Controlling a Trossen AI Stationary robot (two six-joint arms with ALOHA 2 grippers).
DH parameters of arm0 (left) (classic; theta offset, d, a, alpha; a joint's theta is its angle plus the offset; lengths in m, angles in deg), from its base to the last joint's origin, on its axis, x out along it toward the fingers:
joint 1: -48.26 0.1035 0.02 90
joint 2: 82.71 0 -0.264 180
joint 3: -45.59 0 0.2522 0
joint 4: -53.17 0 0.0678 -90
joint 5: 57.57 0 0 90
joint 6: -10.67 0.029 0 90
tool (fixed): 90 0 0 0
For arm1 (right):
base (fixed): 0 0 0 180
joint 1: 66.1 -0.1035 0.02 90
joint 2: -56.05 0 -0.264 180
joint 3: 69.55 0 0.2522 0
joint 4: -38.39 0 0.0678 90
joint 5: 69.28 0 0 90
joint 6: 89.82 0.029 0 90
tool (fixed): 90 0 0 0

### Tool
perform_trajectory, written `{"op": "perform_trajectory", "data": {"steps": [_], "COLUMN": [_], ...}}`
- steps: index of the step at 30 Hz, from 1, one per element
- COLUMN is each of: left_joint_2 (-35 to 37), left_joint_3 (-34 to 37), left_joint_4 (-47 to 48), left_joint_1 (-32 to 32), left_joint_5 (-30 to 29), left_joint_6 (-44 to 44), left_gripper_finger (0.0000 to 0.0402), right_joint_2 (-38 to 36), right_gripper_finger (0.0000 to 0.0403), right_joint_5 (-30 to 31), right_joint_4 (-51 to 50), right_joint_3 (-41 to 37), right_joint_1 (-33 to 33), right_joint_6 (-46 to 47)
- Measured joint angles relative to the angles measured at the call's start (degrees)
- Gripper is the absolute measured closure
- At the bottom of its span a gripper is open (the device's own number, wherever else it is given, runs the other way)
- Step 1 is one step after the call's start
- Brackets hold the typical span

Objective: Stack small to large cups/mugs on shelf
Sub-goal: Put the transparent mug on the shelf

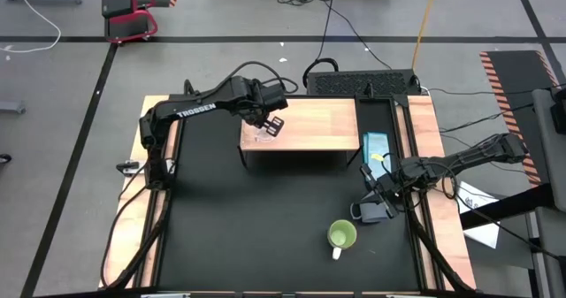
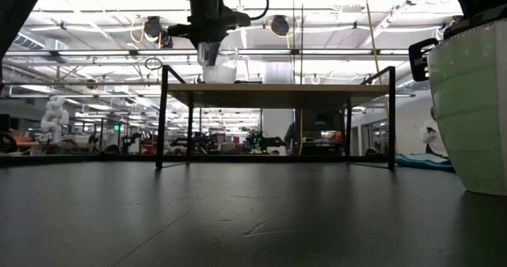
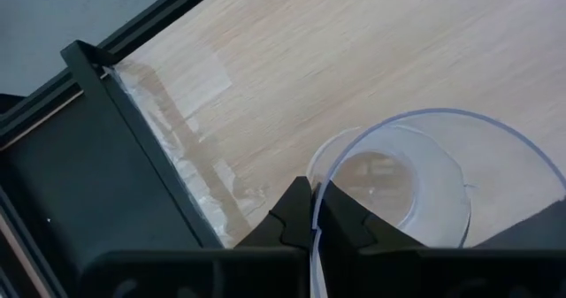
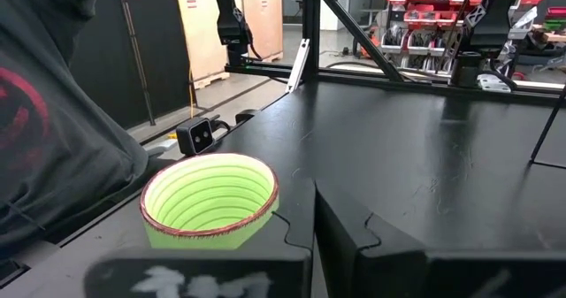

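At the left end of the shelf (image 1: 305,121), the small clear glass cup (image 3: 402,179) is pinched by its rim in the left pincer (image 3: 314,223), with the cup resting on or just above the board near its edge. If the rim is released unevenly, the cup could be tipped or nudged off that edge. Farther right, the lime-green mug (image 1: 341,236) is left on the desk (image 1: 265,236), just beside the right pincer (image 1: 371,211), which is pressed together and empty.
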Motion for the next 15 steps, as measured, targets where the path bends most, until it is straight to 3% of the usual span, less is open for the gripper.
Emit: {"op": "perform_trajectory", "data": {"steps": [10, 15], "left_joint_2": [0.0, 0.0], "left_joint_3": [0.0, 0.0], "left_joint_4": [-0.1, 0.0], "left_joint_1": [0.0, 0.0], "left_joint_5": [0.5, -0.4], "left_joint_6": [1.2, 1.2], "left_gripper_finger": [0.0391, 0.0370], "right_joint_2": [0.0, 0.0], "right_gripper_finger": [0.0403, 0.0403], "right_joint_5": [0.0, 0.0], "right_joint_4": [-0.2, -0.7], "right_joint_3": [0.0, 0.0], "right_joint_1": [0.0, 0.0], "right_joint_6": [0.0, 0.7]}}
